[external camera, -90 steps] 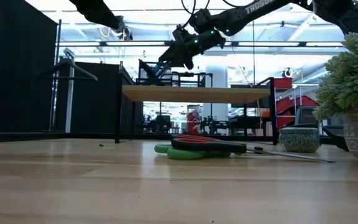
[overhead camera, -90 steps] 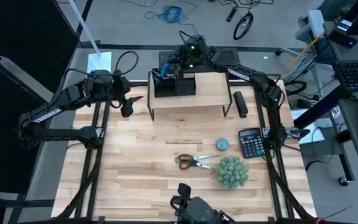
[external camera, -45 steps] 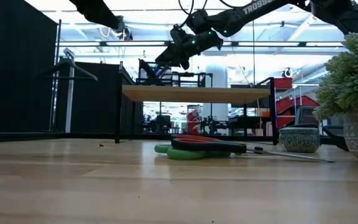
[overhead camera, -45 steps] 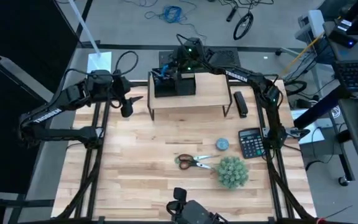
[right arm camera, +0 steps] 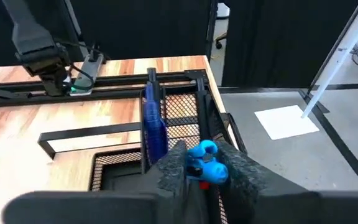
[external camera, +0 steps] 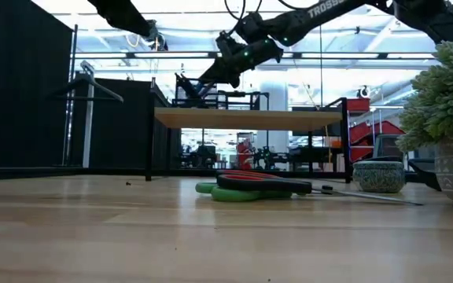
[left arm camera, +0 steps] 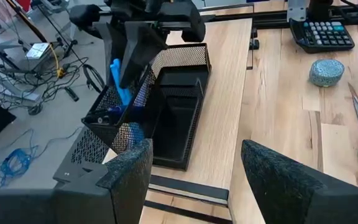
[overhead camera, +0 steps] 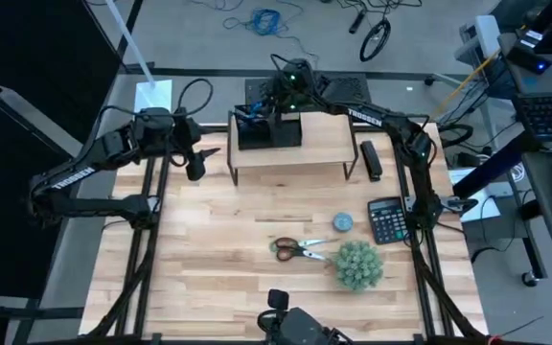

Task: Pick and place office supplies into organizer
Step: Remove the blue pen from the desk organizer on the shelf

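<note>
Looking down from the high view, the right gripper (overhead camera: 257, 103) hangs over the black mesh organizer (overhead camera: 268, 130) at the shelf's (overhead camera: 295, 151) back left corner, while the left gripper (overhead camera: 196, 161), fingers spread, waits by the desk's (overhead camera: 209, 259) left edge. In the right wrist view it pinches a blue pen (right arm camera: 204, 163) over the pen cup, beside another slim blue pen (right arm camera: 154, 127) standing there. I think it should hold the pen straight up and let go only once the tip is inside.
</note>
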